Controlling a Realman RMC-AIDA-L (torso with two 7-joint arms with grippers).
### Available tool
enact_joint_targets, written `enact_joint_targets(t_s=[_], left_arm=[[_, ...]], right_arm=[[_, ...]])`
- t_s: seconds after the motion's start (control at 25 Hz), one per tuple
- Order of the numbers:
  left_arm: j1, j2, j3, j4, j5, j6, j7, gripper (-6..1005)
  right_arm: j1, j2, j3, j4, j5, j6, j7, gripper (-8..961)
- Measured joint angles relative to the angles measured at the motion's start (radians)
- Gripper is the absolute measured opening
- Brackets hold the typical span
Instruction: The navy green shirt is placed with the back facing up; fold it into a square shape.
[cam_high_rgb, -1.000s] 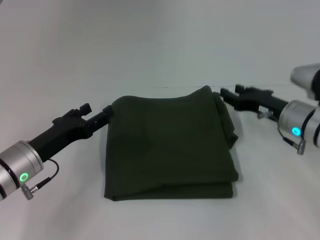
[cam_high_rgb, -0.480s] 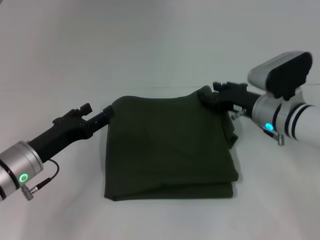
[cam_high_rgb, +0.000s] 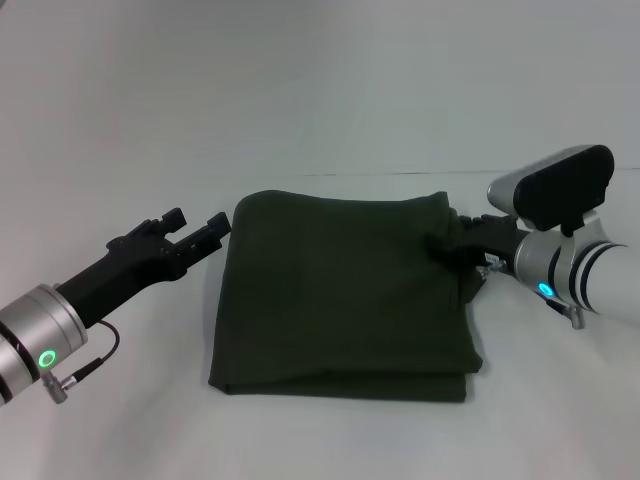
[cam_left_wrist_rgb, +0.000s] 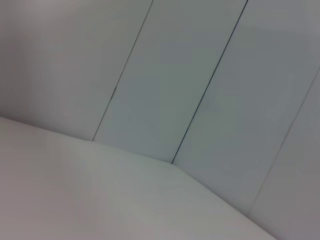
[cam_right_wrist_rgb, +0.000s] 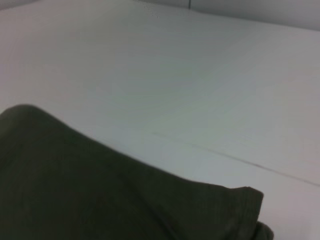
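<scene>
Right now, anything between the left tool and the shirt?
Nothing visible. The left tool sits just off the far left corner of the navy green shirt, only bare table between them. The right tool is at the shirt's far right corner.

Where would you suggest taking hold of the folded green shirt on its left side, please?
Probably the far left corner of the navy green shirt, approached from the left along the table. The corner lies flat and free, and the left gripper is just beside it. The right gripper is at the opposite far corner.
</scene>
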Motion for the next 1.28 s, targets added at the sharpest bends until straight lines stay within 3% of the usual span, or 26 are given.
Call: enact_joint_targets(t_s=[0.28,0.52,0.68,0.76,0.8,0.84,0.88,1.04,1.12,1.28], left_arm=[[0.001,-0.002,0.0,-0.001,0.0,0.007,0.001,843],[0.001,0.001,-0.01,0.019,0.001,0.108,0.031,844],[0.002,0.011,-0.007,0.06,0.032,0.23,0.046,844],[0.0,0.019,-0.006,0.072,0.053,0.269,0.044,844],[-0.014,0.035,-0.006,0.09,0.122,0.335,0.028,844],[-0.022,0.041,-0.005,0.096,0.155,0.36,0.018,844],[-0.031,0.048,-0.006,0.103,0.193,0.387,0.005,844],[-0.061,0.069,-0.014,0.122,0.334,0.445,-0.037,843],[-0.064,0.073,-0.017,0.124,0.368,0.448,-0.035,843],[-0.064,0.073,-0.013,0.125,0.395,0.449,-0.025,843]], right_arm=[[-0.037,-0.001,0.004,-0.04,0.034,-0.071,0.003,555],[-0.222,-0.016,0.096,-0.213,0.218,-0.454,0.056,555],[-0.319,-0.064,0.125,-0.253,0.224,-0.729,0.145,565],[-0.356,-0.105,0.119,-0.258,0.184,-0.858,0.204,570],[-0.371,-0.124,0.117,-0.262,0.159,-0.913,0.219,597],[-0.393,-0.16,0.115,-0.271,0.076,-1.03,0.226,624],[-0.393,-0.16,0.115,-0.271,0.076,-1.03,0.226,650],[-0.393,-0.204,0.116,-0.285,-0.118,-1.124,0.25,757],[-0.38,-0.205,0.117,-0.288,-0.202,-1.128,0.262,813],[-0.357,-0.177,0.121,-0.295,-0.311,-1.098,0.256,931]])
